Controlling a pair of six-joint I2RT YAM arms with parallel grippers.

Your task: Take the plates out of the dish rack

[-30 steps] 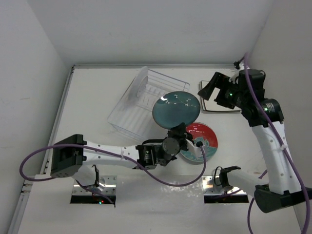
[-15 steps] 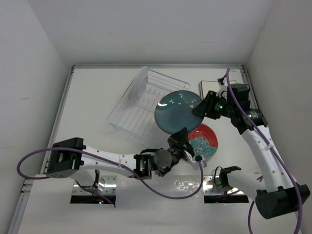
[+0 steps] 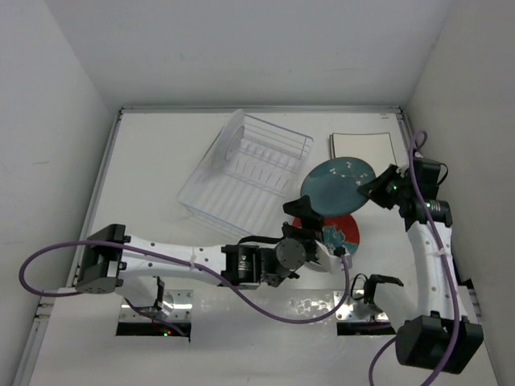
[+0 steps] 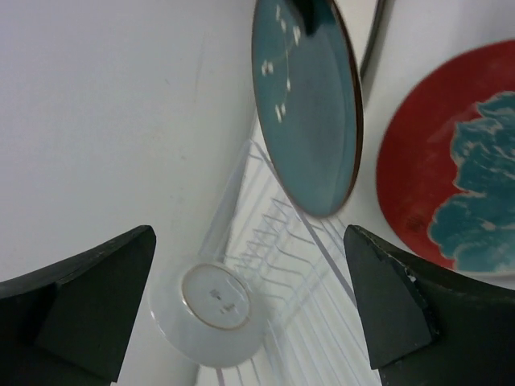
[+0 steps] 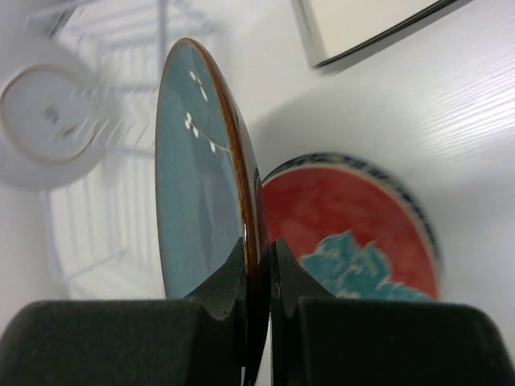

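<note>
Plate in hand: round teal plate (image 3: 338, 181), out of the dish rack (image 3: 257, 165), carried on edge and tilted above the red-and-teal plate (image 3: 342, 235) lying flat on the table (image 3: 153, 161); contact between the two not discernible. Right gripper (image 5: 257, 249) clenched on the teal rim, one finger to each face, at a single point of the edge. Judged glazed ceramic: stiff, fairly heavy for a rim pinch, slippery, liable to chip or break if dropped or knocked on the plate beneath. Best gripped deep over the rim and laid down gently. Square cream plates (image 3: 362, 145) flat on the table beyond, toward the back wall. One white round plate (image 3: 229, 145) upright at the rack's left end, yet to be unloaded; upper rim the likely place to take hold. Left gripper (image 4: 249, 233) released, nothing between its fingers, hovering just beside the held teal plate
</note>
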